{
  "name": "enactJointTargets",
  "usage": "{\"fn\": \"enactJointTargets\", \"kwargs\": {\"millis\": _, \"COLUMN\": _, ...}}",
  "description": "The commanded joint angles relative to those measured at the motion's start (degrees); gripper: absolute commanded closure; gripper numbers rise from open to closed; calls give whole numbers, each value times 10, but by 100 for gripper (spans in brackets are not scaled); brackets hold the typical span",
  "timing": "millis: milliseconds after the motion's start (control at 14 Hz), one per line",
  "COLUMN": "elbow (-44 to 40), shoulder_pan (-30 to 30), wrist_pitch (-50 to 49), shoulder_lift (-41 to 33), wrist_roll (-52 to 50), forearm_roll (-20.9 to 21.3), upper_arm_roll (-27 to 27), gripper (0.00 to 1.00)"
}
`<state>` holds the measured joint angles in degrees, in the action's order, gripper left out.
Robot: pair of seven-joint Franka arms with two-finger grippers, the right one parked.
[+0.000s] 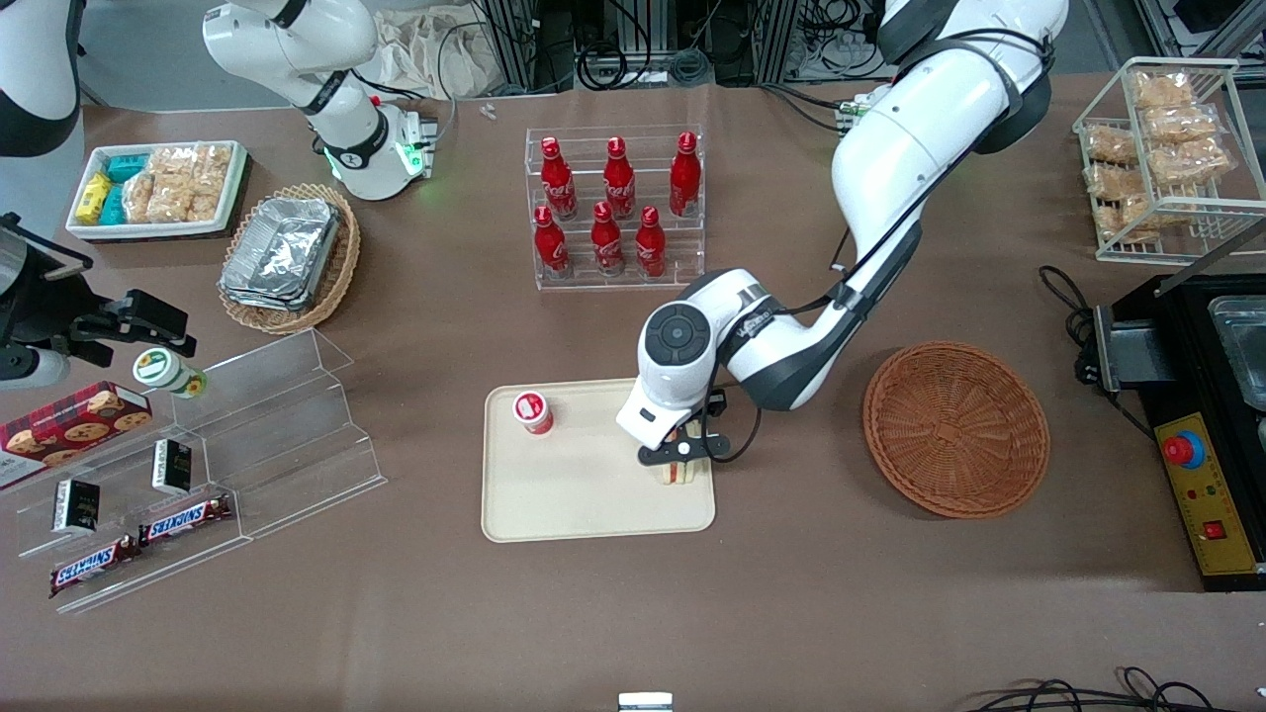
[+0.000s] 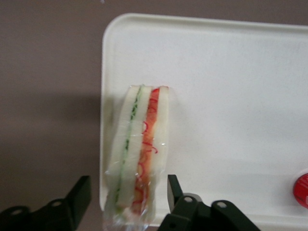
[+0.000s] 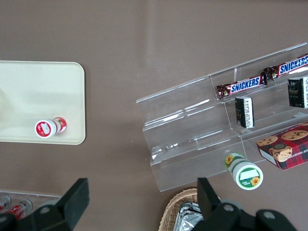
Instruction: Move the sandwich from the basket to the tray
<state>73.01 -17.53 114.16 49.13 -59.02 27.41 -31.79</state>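
- The sandwich [image 1: 677, 472] is on the tray [image 1: 574, 504] now, sitting right at the tray's edge on the side closest to the basket [image 1: 955, 429]. It's standing on its edge, so the green and red filling stripes face up.
- The wrist cam shows it pretty well: the sandwich [image 2: 138, 154] is in clear wrap, resting on the cream tray [image 2: 231, 120] just inside the rim.
- The gripper [image 1: 678, 457] is directly over the sandwich, low above the tray. Its fingers [image 2: 81, 195] are spread apart, one on each side of the wedge. There's a visible gap on one side at least, so it doesn't look like it's squeezing anything.
- The basket is the reddish-brown wicker one, sitting on the table toward the working arm's end, apart from the tray.
- There's also a little red-lidded cup [image 1: 532, 411] on the tray, over toward the parked arm's side, well apart from the sandwich.
- The rack of red bottles [image 1: 615, 206] is farther from the front camera than the tray.
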Motion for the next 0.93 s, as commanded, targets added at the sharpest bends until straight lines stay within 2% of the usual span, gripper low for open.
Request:
{"fn": "enactJointTargets", "kwargs": {"millis": 0, "elbow": 15, "shoulder_pan": 23, "wrist_pitch": -86, "shoulder_lift": -71, "wrist_roll": 5, "forearm_roll": -3, "upper_arm_roll": -12, "gripper": 0}}
{"fn": "enactJointTargets", "kwargs": {"millis": 143, "elbow": 57, "shoulder_pan": 80, "wrist_pitch": -99, "shoulder_lift": -137, "wrist_roll": 26, "forearm_roll": -52, "upper_arm_roll": -45, "gripper": 0}}
{"fn": "enactJointTargets", "kwargs": {"millis": 357, "elbow": 139, "shoulder_pan": 165, "wrist_pitch": -98, "shoulder_lift": -246, "wrist_roll": 37, "forearm_roll": -82, "upper_arm_roll": -85, "gripper": 0}}
{"fn": "enactJointTargets", "kwargs": {"millis": 714, "elbow": 136, "shoulder_pan": 239, "wrist_pitch": -144, "shoulder_lift": -319, "wrist_roll": 64, "forearm_roll": -104, "upper_arm_roll": -88, "gripper": 0}}
{"fn": "enactJointTargets", "kwargs": {"millis": 857, "elbow": 129, "shoulder_pan": 272, "wrist_pitch": -176, "shoulder_lift": -349, "wrist_roll": 94, "forearm_roll": -137, "upper_arm_roll": -86, "gripper": 0}}
